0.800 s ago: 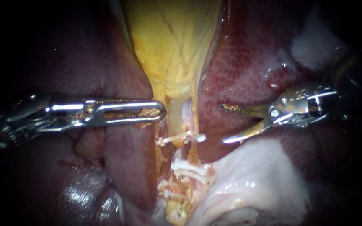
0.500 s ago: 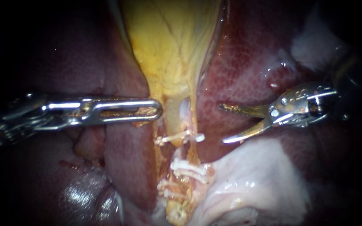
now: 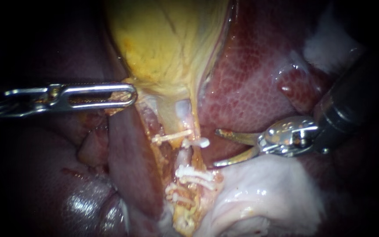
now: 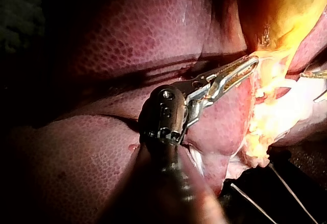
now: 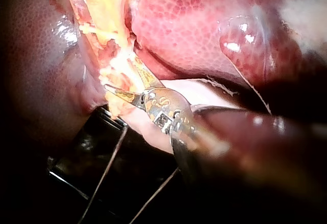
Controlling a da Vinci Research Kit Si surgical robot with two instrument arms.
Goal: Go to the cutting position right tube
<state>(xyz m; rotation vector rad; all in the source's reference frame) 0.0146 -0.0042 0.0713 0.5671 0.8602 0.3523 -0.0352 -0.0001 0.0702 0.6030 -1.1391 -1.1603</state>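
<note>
Centrally, in the endoscope view, the narrow pale right tube [image 3: 186, 156] runs down from the neck of the yellow, sac-shaped gallbladder [image 3: 163, 48]. It lies between the mottled dark-red liver [image 3: 251, 87] on the right and a darker lobe on the left. A short white plastic clip [image 3: 197, 142] crosses the tube higher up, and 2 more white clips [image 3: 194, 174] cross it lower down, so a bare stretch of tube shows between them.

The slim right instrument [image 3: 217, 148], with 2 curved, gold-stained metal blades, comes in from the right. Its claw is spread wide and holds nothing. The 2 tips point left at the bare stretch, just beside the tube but apart from it. The lower blade lies along the edge of a whitish, glossy tissue flap [image 3: 264, 193].

The silver left instrument [image 3: 126, 94], with long slotted metal jaws, comes in from the left. Its claw is closed flat on the left edge of the gallbladder's neck, with a scrap of orange tissue pinched inside. The left wrist view shows the same grip at the yellow edge.
</note>
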